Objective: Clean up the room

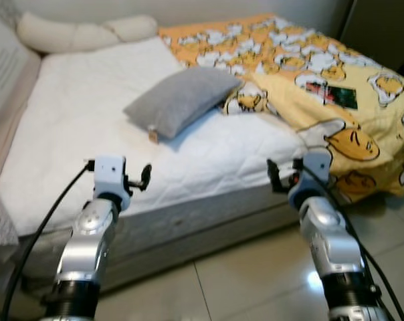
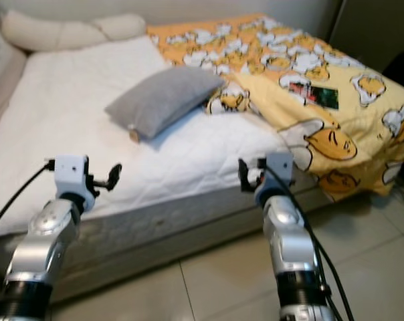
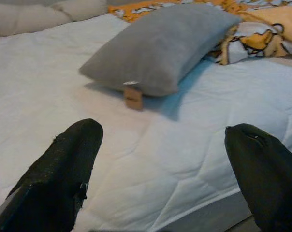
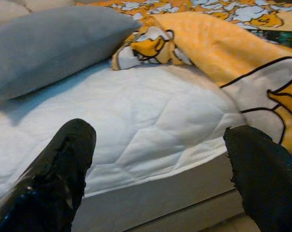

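Both arms up in front of me, facing the bed (image 1: 209,167). My left gripper (image 3: 170,164) hangs over the near edge of the mattress, fingers (image 3: 64,169) spread wide, nothing between them. Straight ahead of it, a little farther onto the bed, lies the grey pillow (image 1: 183,99), tilted, one end resting against the blanket (image 1: 322,80). A small tan tag (image 3: 133,95) sticks out from the pillow's near edge, closest to my left gripper but apart from it.

My right gripper (image 4: 160,164) is also wide and empty, level with the mattress edge. Ahead of it and off to its right, the yellow cartoon-print blanket covers that side of the bed and spills over the near corner toward the floor (image 1: 242,281). A folded-back corner of the blanket (image 4: 146,43) sits just beyond my right gripper, touching the pillow's end. Between my two grippers there is white quilted mattress.

Far beyond my left gripper, at the head of the bed, a long cream bolster (image 1: 81,32) lies along the wall. A dark printed patch (image 1: 332,93) shows on the blanket, well past my right gripper
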Motion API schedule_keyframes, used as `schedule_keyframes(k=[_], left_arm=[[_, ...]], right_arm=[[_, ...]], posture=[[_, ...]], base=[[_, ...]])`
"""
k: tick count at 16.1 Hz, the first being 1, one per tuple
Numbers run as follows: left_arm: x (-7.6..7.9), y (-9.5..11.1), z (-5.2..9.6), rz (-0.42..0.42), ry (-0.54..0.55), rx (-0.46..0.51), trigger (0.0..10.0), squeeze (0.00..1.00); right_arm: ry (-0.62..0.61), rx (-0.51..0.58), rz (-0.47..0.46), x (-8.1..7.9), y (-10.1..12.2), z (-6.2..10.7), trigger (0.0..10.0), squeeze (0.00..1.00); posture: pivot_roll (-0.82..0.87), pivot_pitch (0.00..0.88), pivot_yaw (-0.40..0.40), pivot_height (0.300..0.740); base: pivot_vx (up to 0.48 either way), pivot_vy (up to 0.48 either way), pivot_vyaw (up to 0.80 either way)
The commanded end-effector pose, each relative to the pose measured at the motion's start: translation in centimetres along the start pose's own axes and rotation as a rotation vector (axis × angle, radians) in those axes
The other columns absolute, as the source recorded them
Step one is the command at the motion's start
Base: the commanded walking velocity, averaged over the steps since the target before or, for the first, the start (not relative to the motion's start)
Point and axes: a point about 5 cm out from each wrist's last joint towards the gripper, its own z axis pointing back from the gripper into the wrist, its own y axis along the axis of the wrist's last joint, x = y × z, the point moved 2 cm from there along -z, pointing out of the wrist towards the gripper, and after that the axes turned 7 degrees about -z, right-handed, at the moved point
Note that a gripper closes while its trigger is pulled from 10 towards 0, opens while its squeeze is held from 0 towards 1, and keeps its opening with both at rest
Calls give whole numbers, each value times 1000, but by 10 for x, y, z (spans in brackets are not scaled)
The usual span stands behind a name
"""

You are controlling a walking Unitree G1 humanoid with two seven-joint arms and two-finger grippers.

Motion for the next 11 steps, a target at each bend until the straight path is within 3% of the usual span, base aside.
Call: schedule_keyframes(k=[1,11], left_arm=[[4,4,-2,-5,-15,4,10000,0],[7,1,-1,-6,-24,-3,10000,0]], right_arm=[[-30,-7,-3,10,1,0,10000,0],[-32,-10,53,12,-1,0,10000,0]], posture=[[-7,0,49,740],[-13,0,50,740]], base=[[375,0,0],[376,0,0]])
